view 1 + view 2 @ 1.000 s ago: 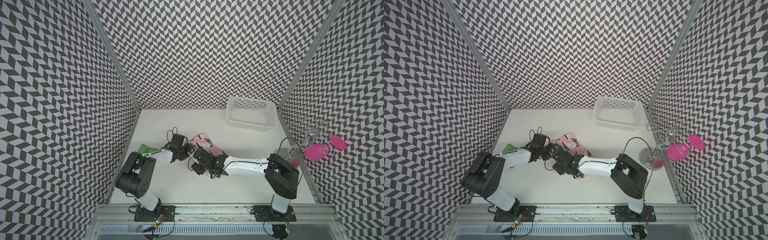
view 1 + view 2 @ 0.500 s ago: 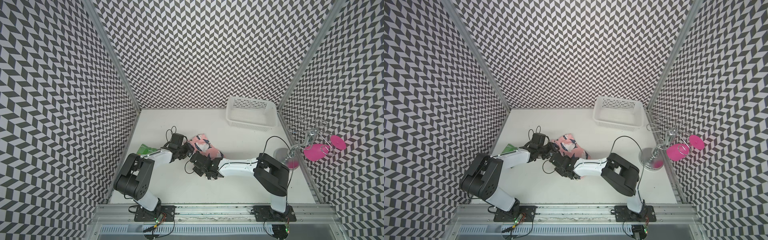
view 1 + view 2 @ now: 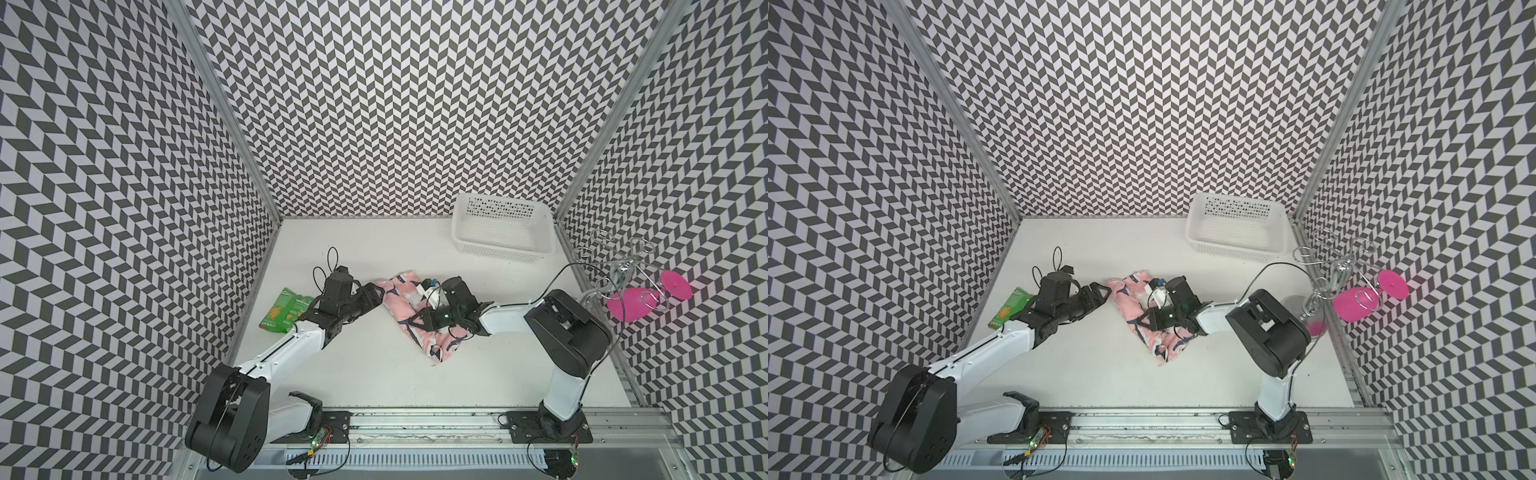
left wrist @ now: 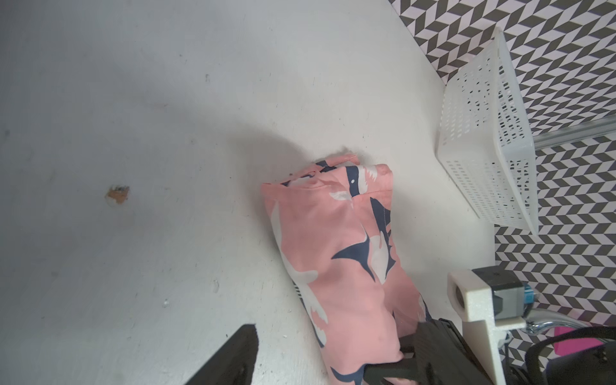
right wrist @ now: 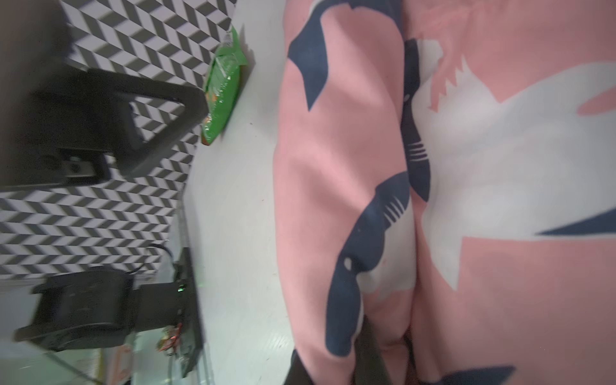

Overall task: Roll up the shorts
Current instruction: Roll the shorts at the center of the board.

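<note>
- The right arm (image 3: 565,328) has drawn back a little toward the right of both top views.
- The shorts (image 3: 397,301) lie mid-table (image 3: 374,374), slanting from centre toward lower right. More of their lower end shows than a second ago.
- The right gripper (image 3: 417,322) has shifted right onto their middle and is clamped on a fold of fabric.
- The left gripper (image 3: 376,291) stays at their upper left tip, its fingers now apart, holding nothing.
- The shorts' middle is hidden under the right gripper, and neither waistband nor drawstring can be made out.
- The snack bag (image 3: 284,309) sits partly behind the left arm (image 3: 282,353).
- The bottom edge of the right wrist view shows the right gripper's fingertips.
</note>
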